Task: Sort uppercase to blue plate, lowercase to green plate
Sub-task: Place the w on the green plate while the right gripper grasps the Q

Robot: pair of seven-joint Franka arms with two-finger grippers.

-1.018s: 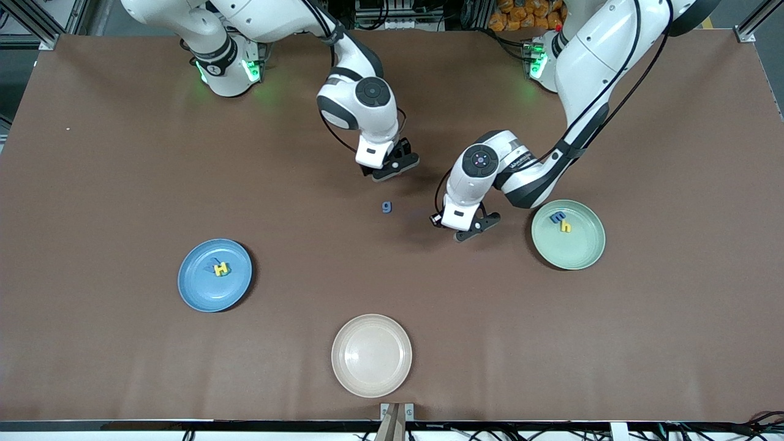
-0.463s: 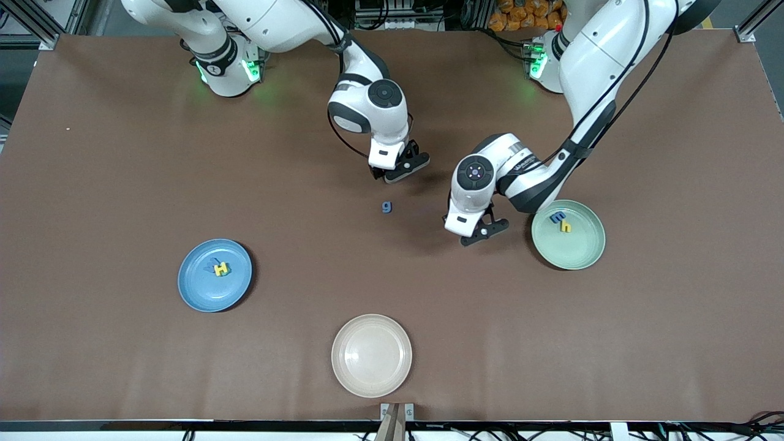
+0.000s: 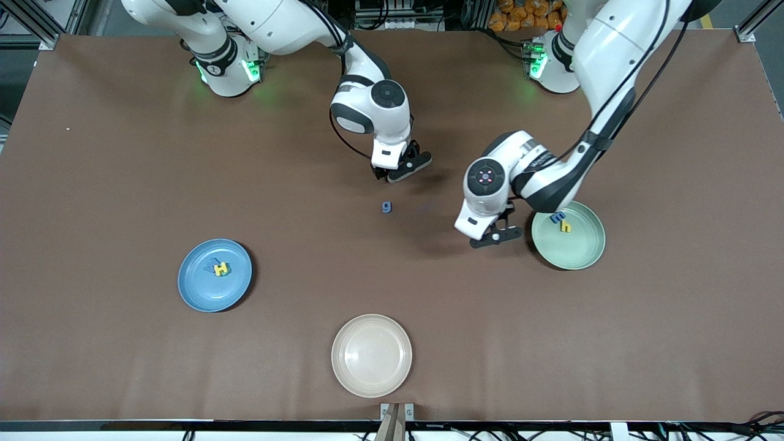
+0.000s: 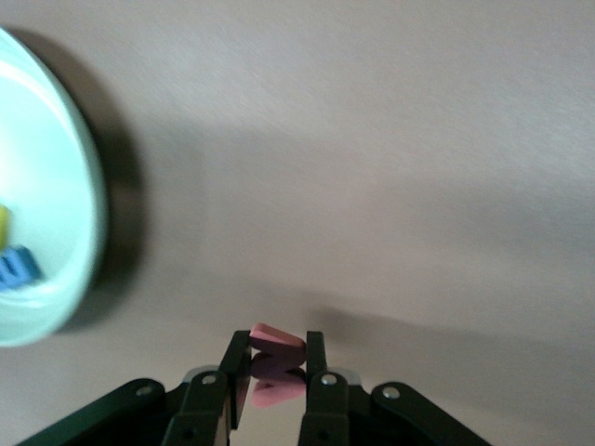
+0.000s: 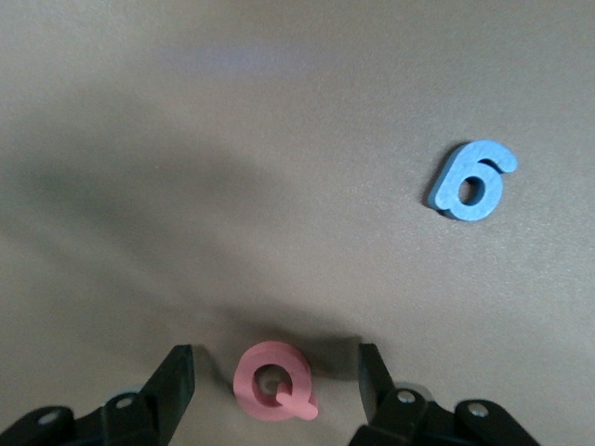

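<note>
My right gripper (image 3: 401,169) is open and low over the table, its fingers on either side of the red Q (image 5: 274,381), which lies flat. The blue g (image 3: 386,207) lies on the table nearer the front camera and shows in the right wrist view (image 5: 472,181). My left gripper (image 3: 493,236) is shut on the red w (image 4: 277,346), over the table just beside the green plate (image 3: 579,251). That plate holds the blue m (image 3: 557,217) and the yellow h (image 3: 566,227). The blue plate (image 3: 202,294) holds the yellow H (image 3: 221,268) on a bluish letter I cannot read.
A cream-white plate (image 3: 371,380) sits near the table's front edge, midway along it. The green plate's rim (image 4: 88,186) shows in the left wrist view, close to my left gripper (image 4: 277,342).
My left gripper has carried the red w toward the green plate. My right gripper has shifted a little toward the left arm's end and settled near the g.
</note>
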